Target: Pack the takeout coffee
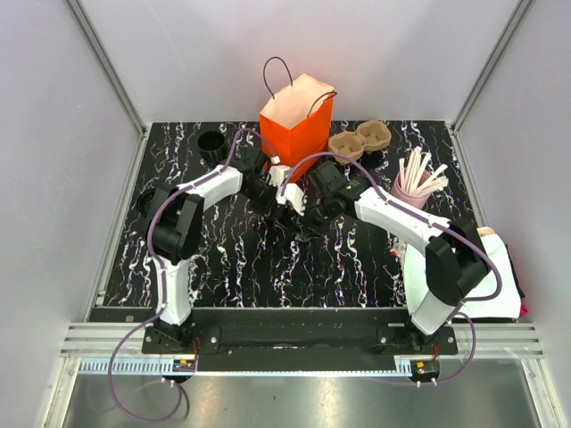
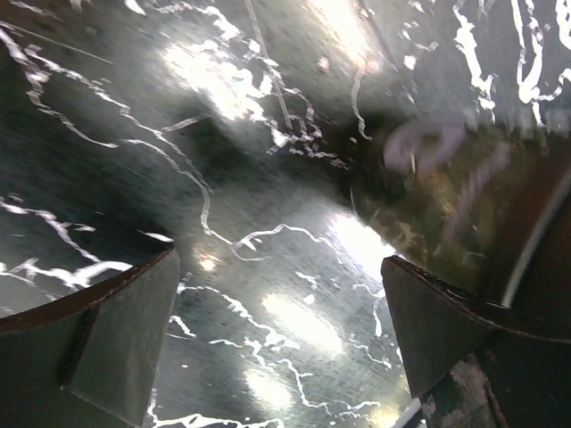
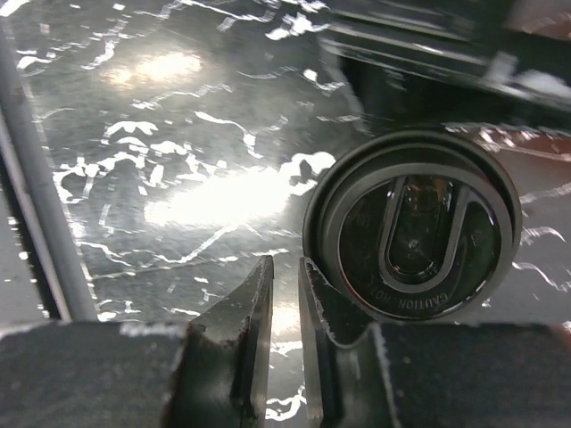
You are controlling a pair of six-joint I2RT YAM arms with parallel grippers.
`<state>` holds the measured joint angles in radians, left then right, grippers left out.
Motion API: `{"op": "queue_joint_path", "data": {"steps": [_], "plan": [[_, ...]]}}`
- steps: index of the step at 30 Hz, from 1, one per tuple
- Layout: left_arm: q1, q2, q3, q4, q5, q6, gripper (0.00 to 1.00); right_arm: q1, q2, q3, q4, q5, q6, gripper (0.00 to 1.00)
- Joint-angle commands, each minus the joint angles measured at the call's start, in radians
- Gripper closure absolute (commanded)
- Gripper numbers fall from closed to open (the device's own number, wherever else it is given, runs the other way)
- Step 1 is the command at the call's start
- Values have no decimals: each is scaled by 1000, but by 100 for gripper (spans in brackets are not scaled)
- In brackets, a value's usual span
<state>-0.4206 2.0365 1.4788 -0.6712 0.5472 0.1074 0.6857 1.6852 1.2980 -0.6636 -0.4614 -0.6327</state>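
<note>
Left gripper (image 2: 277,334) fingers frame the bottom of its wrist view, spread wide over the marbled table (image 2: 223,178), probably waiting to help. In the right wrist view, the right gripper (image 3: 284,276), fingers a narrow slit apart and pinching nothing, sits at bottom centre. Just right of it stands the takeout coffee (image 3: 410,236), lid up, likely being lined up for a grasp.

A: Left wrist view, right side: a dark shape (image 2: 446,196) is rendered blurred and cannot be identified.
B: Right wrist view: the takeout coffee (image 3: 412,234) is covered along its lower rim by the right gripper (image 3: 285,264).
</note>
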Motion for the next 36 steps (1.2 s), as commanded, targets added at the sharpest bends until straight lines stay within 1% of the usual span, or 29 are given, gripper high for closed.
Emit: {"op": "queue_joint_path", "data": {"steps": [1, 8, 15, 18, 23, 26, 27, 29, 30, 32, 35, 36], "plan": [[-23, -81, -14, 30, 69, 21, 1, -35, -58, -19, 35, 47, -24, 78], [-58, -82, -12, 28, 120, 28, 1, -97, -71, -45, 56, 89, -33, 78], [-92, -82, -11, 18, 166, 40, 1, -176, -101, -39, 58, 90, -48, 78], [-98, -84, -6, 15, 203, 49, 1, -210, -116, -34, 62, 92, -48, 78], [-99, -101, -5, 42, 327, 51, 1, -233, -137, -28, 84, 101, -22, 78], [-101, -116, -5, 56, 384, 51, 1, -233, -145, -14, 99, 93, 43, 71], [-98, -125, -9, 64, 399, 49, 1, -233, -147, -8, 104, 92, 100, 68], [-90, -165, -15, 71, 408, 63, 1, -232, -145, 18, 108, 93, 180, 66], [-83, -185, -24, 81, 427, 63, 1, -227, -150, 23, 108, 87, 238, 63], [-43, -242, -41, 90, 444, 54, 1, -189, -169, 26, 117, 99, 283, 62], [28, -312, -72, 93, 444, 63, 1, -106, -185, 30, 136, 220, 335, 56], [49, -326, -81, 90, 436, 66, 1, -60, -183, 38, 137, 274, 364, 54]]}}
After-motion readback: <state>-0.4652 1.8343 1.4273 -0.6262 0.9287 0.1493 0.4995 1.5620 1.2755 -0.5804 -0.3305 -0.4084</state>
